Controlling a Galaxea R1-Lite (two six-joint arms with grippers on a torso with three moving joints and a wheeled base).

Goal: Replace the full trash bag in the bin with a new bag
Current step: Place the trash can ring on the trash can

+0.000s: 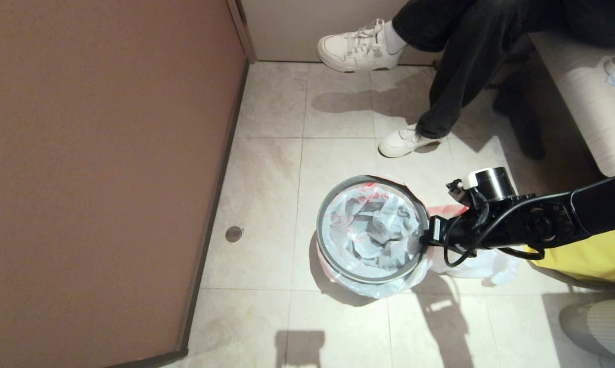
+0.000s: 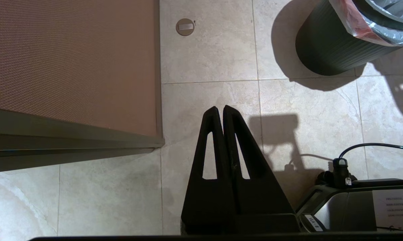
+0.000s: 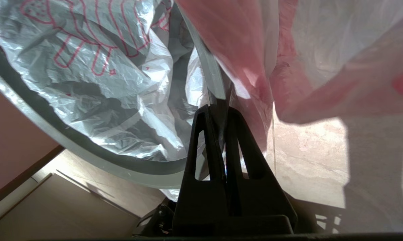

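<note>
Black fingertips of the right gripper (image 3: 221, 110) fill the near edge of the right wrist view, pinched on the grey hoop of the bin (image 1: 338, 266) with the film of the new bag (image 1: 371, 230) caught under them. In the head view that grip sits on the side of the rim toward the robot's right, the arm reaching in level from that side. The bag lines the bin, its pink-red edge folded out over the hoop; only crumpled film and red print show inside — no cup or bottle shapes. Behind the arm, just beside the bin, spreads loose whitish film (image 1: 478, 263), the empty overhang of the new bag. What the next move turns on: the hoop runs between the fingers, so any pull works across the rim — outward toward the right arm. The left gripper (image 2: 223, 110) hangs clenched and empty, well apart from the bin.
</note>
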